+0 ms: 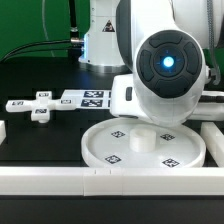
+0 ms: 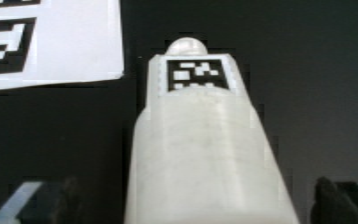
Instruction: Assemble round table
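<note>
My gripper (image 2: pixel 190 205) is spread wide, its fingers (image 2: pixel 30 200) standing clear on either side of the post (image 2: pixel 197 130), which stretches over the black table toward the marker board (image 2: pixel 43 40). The rimmed disc (image 1: pixel 95 145) holds a small raised stub (image 1: pixel 143 138) at its centre. The cross-shaped piece (image 1: pixel 36 106) lies well apart.

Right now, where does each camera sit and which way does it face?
Exterior view: off the arm, low beside the table, facing across the round disc toward the robot base; the arm looms close.
Wrist view: on the wrist, facing down along the tagged post; the open tool shows its fingertips flanking it.
Shared: the marker board.
</note>
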`<state>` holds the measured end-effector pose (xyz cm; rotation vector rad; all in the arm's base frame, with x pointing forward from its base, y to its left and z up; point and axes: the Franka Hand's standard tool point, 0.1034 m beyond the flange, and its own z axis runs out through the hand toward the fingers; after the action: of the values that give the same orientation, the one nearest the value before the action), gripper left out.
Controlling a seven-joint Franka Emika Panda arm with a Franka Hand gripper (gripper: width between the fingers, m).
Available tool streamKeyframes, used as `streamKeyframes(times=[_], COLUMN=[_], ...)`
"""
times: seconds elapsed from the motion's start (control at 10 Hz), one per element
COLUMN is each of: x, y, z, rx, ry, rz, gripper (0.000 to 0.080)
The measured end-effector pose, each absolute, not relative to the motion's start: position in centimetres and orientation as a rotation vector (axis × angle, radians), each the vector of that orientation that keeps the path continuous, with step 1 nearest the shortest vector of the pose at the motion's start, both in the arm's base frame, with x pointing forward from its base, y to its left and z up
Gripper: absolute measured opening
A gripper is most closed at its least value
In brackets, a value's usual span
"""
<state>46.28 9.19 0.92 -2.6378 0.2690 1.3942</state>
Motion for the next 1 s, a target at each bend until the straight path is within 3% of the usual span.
streamKeyframes(times=[0.2, 0.3, 0.6, 0.7, 1.0], x=[46.2, 46.2, 46.3, 46.4, 48.5], y=[9.4, 9.4, 9.3, 9.1, 6.8], z=[0.9, 0.9, 0.9, 1.6, 6.3], rx=[-2.64, -2.64, -2.639, -2.629, -2.573], ry=[0.264, 0.264, 0.257, 0.229, 0.158], rz=[1.395, 1.395, 1.392, 1.393, 1.407], gripper=[0.0622, 0.0439, 0.0406, 0.0406, 0.0406])
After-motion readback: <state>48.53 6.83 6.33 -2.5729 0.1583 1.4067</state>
